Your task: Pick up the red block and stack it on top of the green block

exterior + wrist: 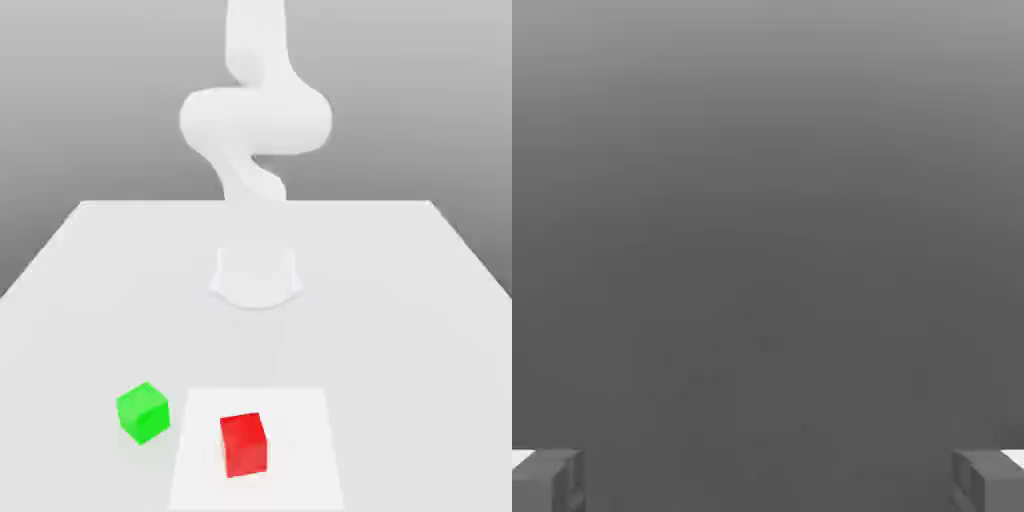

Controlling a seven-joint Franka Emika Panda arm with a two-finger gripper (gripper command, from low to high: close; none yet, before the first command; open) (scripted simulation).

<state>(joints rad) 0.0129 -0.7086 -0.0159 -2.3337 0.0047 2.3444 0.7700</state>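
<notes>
One red block (pixel 244 444) and one green block (pixel 142 411) sit on the white bench (pixel 400 300) — two blocks in all, each resting flat on its own, neither on the other. In the exterior view the red block lies at about six o'clock from the arm's round base (pixel 256 277), near the front edge of the bench, on a single paler square patch (pixel 300 440) marked on the surface. The green block stands just off that patch, at roughly nine to ten o'clock from the red one; the two are near each other but apart, with a clear strip of bench between them. From the base, the green block is at about seven o'clock.

One white arm (pixel 256 115) rises from the base at the middle of the bench, bends through a bulky joint and leaves the exterior view at twelve o'clock, so the hand itself is out of that picture.

The hand view shows only a plain grey backdrop and two grey fingertips, one (pixel 547 480) at each lower corner, the other (pixel 990 480) far across from it. The jaws (pixel 768 480) stand wide apart with nothing between them — neither block appears in this view.
</notes>
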